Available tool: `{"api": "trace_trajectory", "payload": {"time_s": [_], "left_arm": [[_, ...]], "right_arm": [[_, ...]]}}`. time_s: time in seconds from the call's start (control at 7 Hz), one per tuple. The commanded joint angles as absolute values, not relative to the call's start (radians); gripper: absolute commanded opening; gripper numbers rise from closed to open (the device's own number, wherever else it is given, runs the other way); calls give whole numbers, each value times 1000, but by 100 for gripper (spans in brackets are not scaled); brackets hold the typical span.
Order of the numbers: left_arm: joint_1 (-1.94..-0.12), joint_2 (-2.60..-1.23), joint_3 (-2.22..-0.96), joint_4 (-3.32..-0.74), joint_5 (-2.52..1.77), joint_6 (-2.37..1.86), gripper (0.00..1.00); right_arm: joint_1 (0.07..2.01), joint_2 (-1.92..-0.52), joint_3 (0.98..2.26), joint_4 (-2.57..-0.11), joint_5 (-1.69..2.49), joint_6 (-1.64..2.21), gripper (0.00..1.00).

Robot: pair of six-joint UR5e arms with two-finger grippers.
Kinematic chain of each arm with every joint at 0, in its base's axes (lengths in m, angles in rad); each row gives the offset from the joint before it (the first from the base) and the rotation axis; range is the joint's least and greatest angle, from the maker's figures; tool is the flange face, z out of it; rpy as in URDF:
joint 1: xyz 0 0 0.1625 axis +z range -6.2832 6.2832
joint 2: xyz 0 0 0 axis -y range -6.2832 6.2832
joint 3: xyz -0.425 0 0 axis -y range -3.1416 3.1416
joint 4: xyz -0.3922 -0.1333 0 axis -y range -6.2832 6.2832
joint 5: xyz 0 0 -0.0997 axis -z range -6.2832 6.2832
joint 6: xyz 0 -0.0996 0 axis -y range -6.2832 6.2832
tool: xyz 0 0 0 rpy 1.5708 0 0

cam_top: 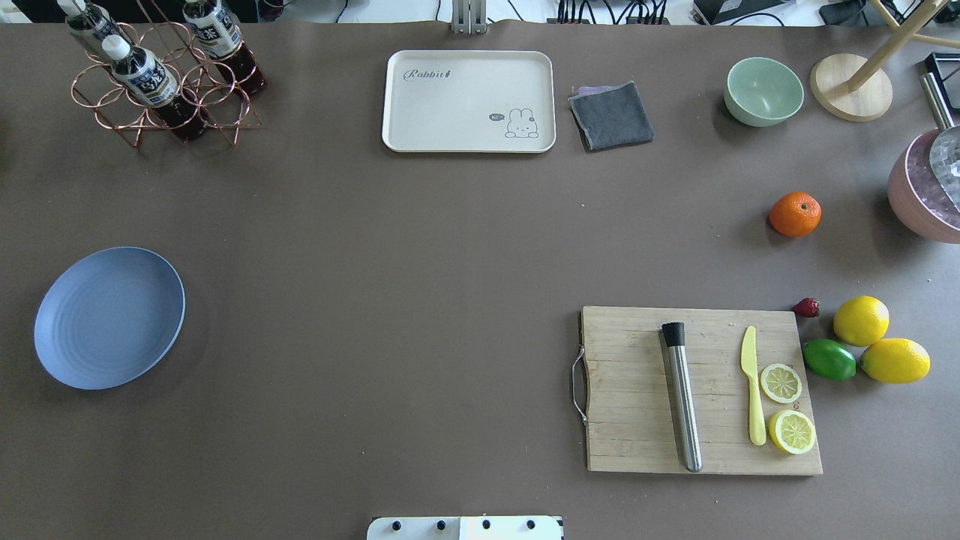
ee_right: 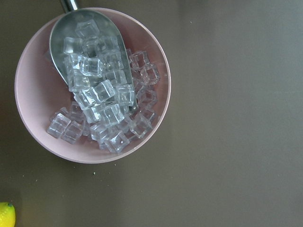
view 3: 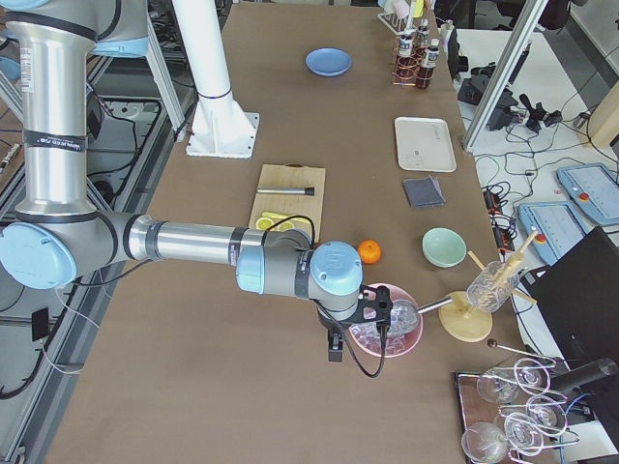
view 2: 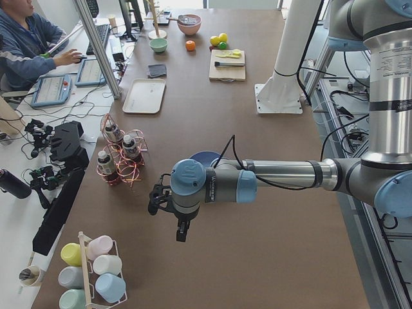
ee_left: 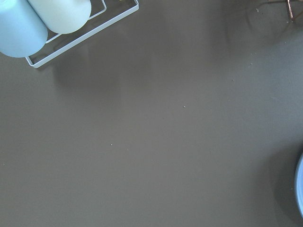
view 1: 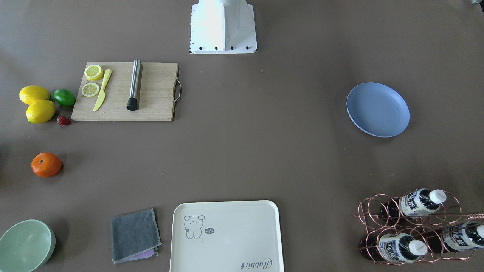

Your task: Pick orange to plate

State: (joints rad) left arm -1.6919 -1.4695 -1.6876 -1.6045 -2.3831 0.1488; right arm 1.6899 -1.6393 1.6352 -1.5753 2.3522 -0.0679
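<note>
The orange (view 1: 46, 164) lies alone on the brown table on the robot's right side, in the overhead view (cam_top: 795, 214) between the pale green bowl and the lemons. The blue plate (view 1: 378, 109) lies bare on the far left side (cam_top: 109, 317); only its rim (ee_left: 300, 189) shows in the left wrist view. My left gripper (view 2: 158, 201) hangs above the table near the plate, and my right gripper (view 3: 375, 311) hovers near a pink bowl of ice beside the orange (view 3: 368, 251). Both show only in the side views, so I cannot tell whether they are open or shut.
The pink ice bowl (ee_right: 92, 85) holds a metal scoop. A cutting board (cam_top: 701, 390) carries a knife, a steel rod and lemon slices, with lemons (cam_top: 861, 320), a lime (cam_top: 829, 359) and a strawberry beside it. A cream tray (cam_top: 469, 101), grey cloth (cam_top: 611, 115), green bowl (cam_top: 763, 91) and bottle rack (cam_top: 161, 75) line the far edge.
</note>
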Motion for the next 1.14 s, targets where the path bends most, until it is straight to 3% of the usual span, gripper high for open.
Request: {"api": "trace_trajectory", "payload": {"time_s": [0.0,1.0], "left_arm": [[-1693,-1470,-1692,-1605,-2382,149,98],[-1689,-1492,-1695,-1617,-2439,152,98]], "right_arm": [[1681,-1637,1638,-1575,2352,-67,100],[1681,-1637,1640,-1575,2355,-69,100]]}}
